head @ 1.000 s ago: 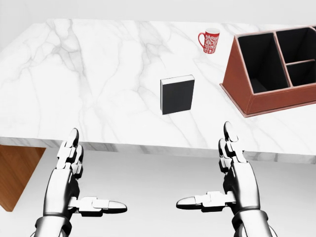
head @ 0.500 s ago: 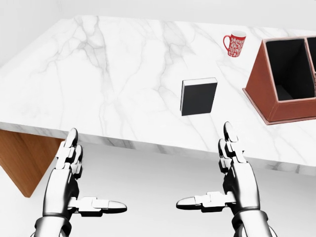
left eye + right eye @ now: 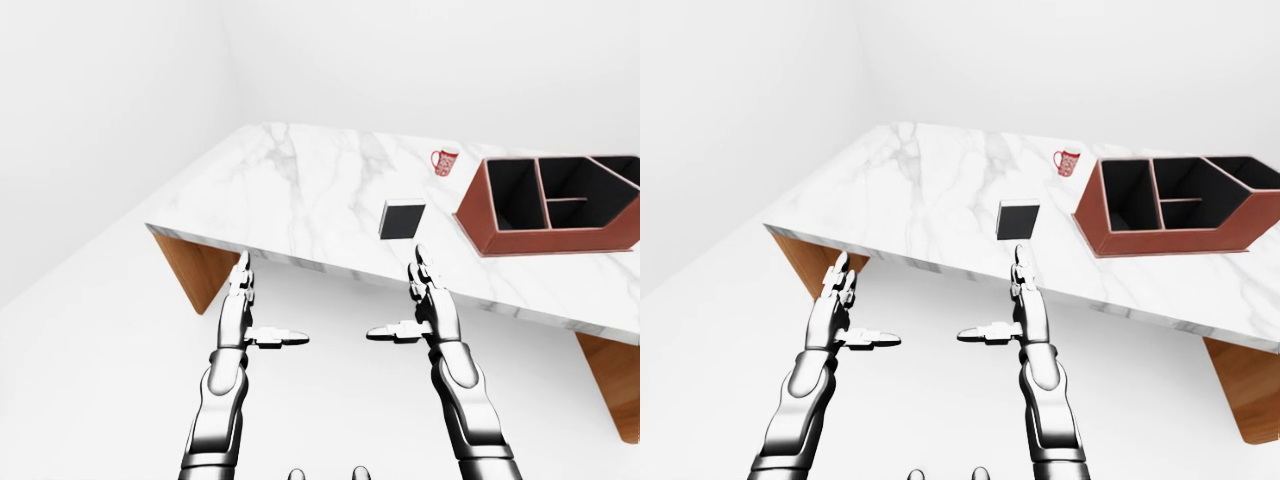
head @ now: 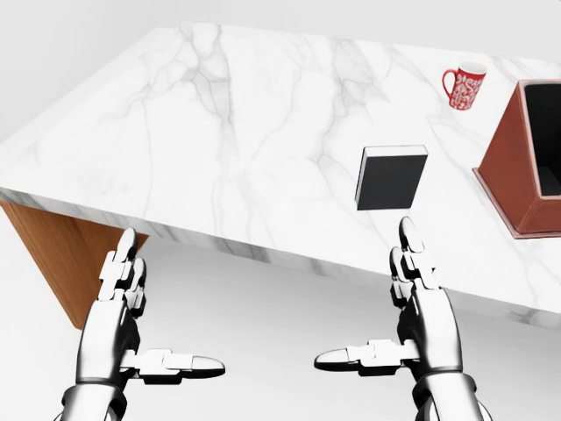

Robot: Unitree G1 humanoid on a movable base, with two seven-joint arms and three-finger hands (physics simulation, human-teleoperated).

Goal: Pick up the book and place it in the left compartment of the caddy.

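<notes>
Below the marble table's (image 4: 219, 132) near edge, fingers splayed on both left hand (image 4: 123, 307) and right hand (image 4: 421, 307), grasping nothing. Beyond, black book (image 4: 391, 177) upright (caddy (image 3: 550, 195) well right). Approach step; next calls for reaching to the book.

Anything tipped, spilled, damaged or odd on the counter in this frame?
Nothing stands out. The book stands upright on the marble counter, the red mug stands upright, the caddy sits square with dark compartments. Both the left hand and the right hand hang open, short of the counter edge.
</notes>
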